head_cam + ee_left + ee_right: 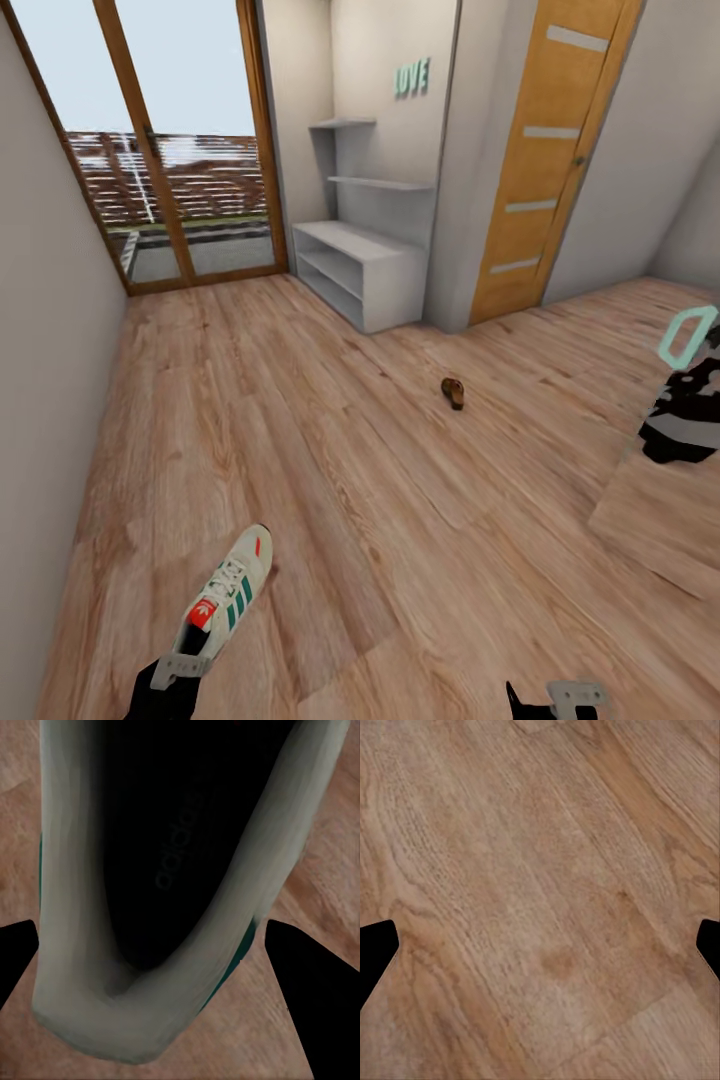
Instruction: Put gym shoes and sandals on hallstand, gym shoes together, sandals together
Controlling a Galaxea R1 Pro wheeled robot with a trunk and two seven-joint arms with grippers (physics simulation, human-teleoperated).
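One white gym shoe (228, 592) with green stripes and a red tongue tab hangs at the lower left, toe pointing away. My left gripper (180, 668) is shut on its heel. In the left wrist view the gym shoe's heel (112, 1012) and dark inside sit between the black fingers (307, 982). A brown sandal (453, 392) lies on the corridor floor (330, 480), mid-room. The pale grey hallstand (365, 262) stands against the far wall with nothing on its bench top or shelves. My right gripper (553, 697) is open over bare planks (547, 907).
A glass balcony door (170, 150) closes the far left, and a grey wall runs along the left side. A wooden door (545, 150) stands right of the hallstand. A black-and-white object with a teal handle (688, 395) sits on the wooden floor at the right edge.
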